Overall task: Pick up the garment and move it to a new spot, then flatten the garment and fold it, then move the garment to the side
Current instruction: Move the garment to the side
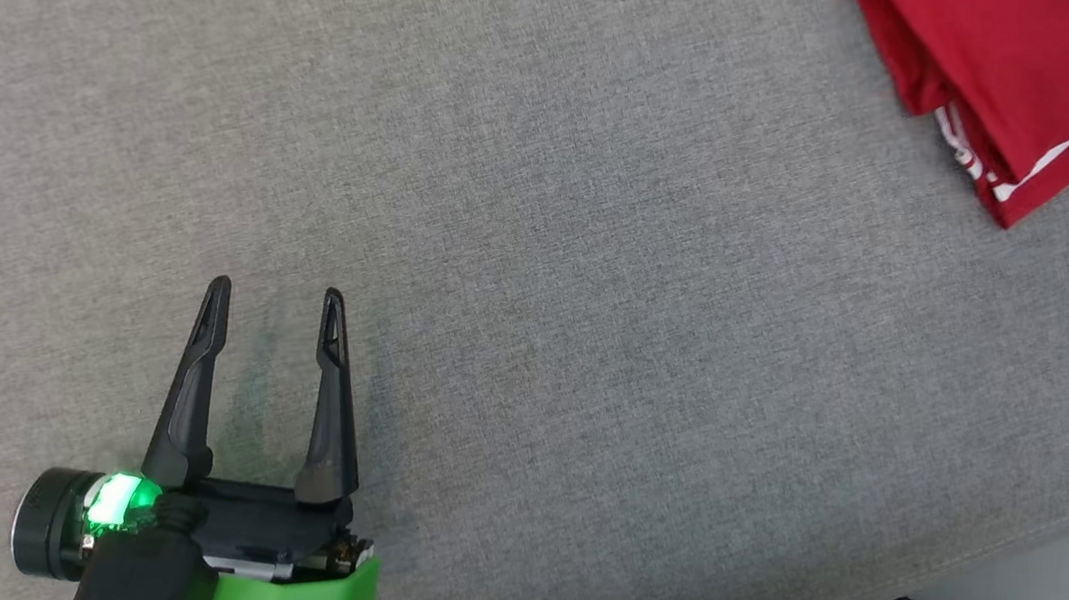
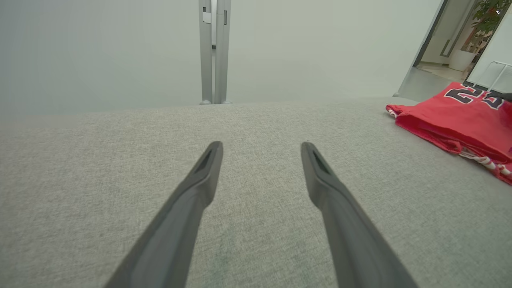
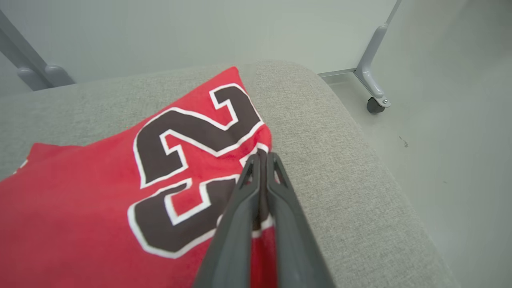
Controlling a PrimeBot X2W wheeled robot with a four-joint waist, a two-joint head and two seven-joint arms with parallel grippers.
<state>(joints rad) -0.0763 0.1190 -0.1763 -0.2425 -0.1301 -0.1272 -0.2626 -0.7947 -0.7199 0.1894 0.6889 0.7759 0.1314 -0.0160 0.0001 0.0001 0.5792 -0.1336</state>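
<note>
Folded red jersey (image 1: 1018, 34), likely light and floppy, lies far right on the grey cushion (image 1: 593, 283), right gripper (image 3: 264, 157) fingers pressed together at its edge, probably the best hold; left gripper (image 1: 276, 291) fingers spread

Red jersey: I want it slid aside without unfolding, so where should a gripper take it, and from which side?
Probably the edge beside the black numerals, coming from the cushion's right side. The jersey lies folded flat near that rim of the cushion, so low fingers can pinch the stacked layers there. The right gripper is shut at just that edge.
</note>
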